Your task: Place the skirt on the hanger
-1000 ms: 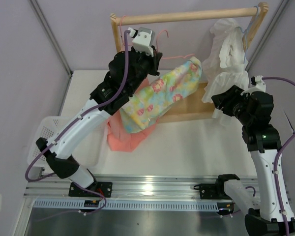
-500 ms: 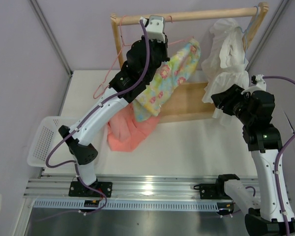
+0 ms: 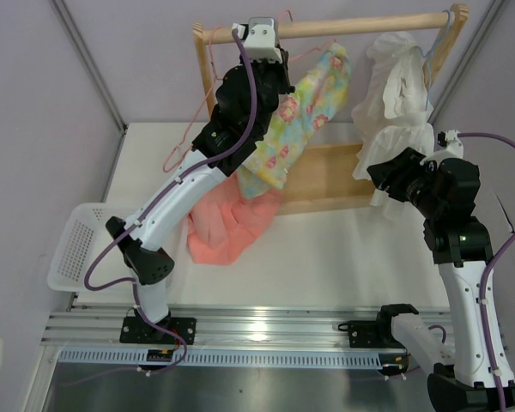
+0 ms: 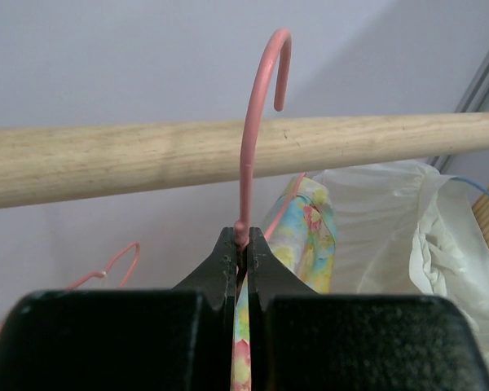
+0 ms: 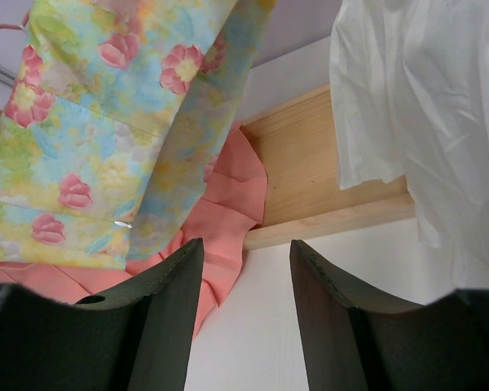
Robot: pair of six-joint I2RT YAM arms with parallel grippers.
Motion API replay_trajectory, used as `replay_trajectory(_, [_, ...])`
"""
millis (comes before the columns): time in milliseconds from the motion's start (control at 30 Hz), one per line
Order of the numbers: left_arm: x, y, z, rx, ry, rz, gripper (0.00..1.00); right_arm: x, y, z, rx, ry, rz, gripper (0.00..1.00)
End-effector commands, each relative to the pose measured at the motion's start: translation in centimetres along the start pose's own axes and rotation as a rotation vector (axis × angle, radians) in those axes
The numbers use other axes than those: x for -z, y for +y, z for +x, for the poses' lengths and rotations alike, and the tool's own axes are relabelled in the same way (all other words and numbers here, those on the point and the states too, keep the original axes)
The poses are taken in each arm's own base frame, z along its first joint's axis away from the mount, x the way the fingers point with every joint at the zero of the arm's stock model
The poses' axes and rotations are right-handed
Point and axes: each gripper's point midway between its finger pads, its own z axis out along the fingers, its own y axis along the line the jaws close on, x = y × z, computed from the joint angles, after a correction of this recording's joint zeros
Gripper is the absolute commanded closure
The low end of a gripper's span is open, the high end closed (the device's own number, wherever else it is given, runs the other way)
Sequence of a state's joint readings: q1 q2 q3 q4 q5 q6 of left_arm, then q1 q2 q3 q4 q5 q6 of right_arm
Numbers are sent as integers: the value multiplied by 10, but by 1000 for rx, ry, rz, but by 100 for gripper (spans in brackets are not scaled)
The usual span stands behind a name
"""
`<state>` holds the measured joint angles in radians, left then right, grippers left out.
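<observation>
Since the earlier frames the left arm has risen and straightened, lifting the skirt (image 3: pixel 296 120) from a slanted spread low in front of the wooden frame to a steeper hang just under the wooden rail (image 3: pixel 369 26). The skirt, pastel green, yellow and blue with pink flowers, is draped on the hanger (image 4: pixel 246 138) and hangs clear of the desk (image 3: pixel 326 249), its upper corner close to the rail and its lower hem above the salmon garment (image 3: pixel 227 227).

The hanger's slim pink hook stands upright across the rail in the left wrist view, its curved tip higher than the rail; whether it has passed over the rail cannot be told. The left gripper (image 4: pixel 243 244) is clamped on the base of that hook, jaws pressed together with skirt cloth showing beneath them.

The salmon garment lies crumpled on the desk against the frame's base board (image 3: pixel 326 184). A second thin pink hanger (image 3: pixel 184 142) hangs near the frame's left post. A white garment (image 3: pixel 399 86) hangs at the rail's right end.

The right gripper (image 5: pixel 244 244) is well apart from the skirt, near the white garment, its jaws spread and holding nothing. A white basket (image 3: pixel 77 240) sits at the desk's left edge.
</observation>
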<state>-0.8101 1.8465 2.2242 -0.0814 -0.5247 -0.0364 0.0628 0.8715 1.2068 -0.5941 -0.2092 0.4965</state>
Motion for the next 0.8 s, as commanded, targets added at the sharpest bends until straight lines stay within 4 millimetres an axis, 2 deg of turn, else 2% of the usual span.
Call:
replay_trajectory(0, [-2,8,-57,91,-150,-23,100,8,17,-17,24,-51,-60,48])
replay_trajectory(300, [-19,17,-34,100,-125,-51,100,6,18,-16,24,-43,-64,48])
replay_trajectory(367, [-22,17,-19,85,-85,-45,100,6,17,-15,22,-41,-64,48])
replay_trajectory(600, [-24,3,13,56,-1,35,100,4,13,-8,16,-31,-55,48])
replay_trajectory(633, [-22,4,10,58,1,36,100,5,13,-8,17,-32,-56,48])
replay_trajectory(667, [-20,4,11,59,5,39,98,4,12,-8,18,-31,-54,48])
replay_trajectory(700, [-20,5,21,50,24,37,95,4,12,-7,17,-30,-51,48])
replay_trajectory(733, [-18,6,20,51,22,36,86,5,13,-8,19,-33,-55,48])
replay_trajectory(767, [-12,9,8,62,2,36,79,4,12,-7,20,-30,-51,48])
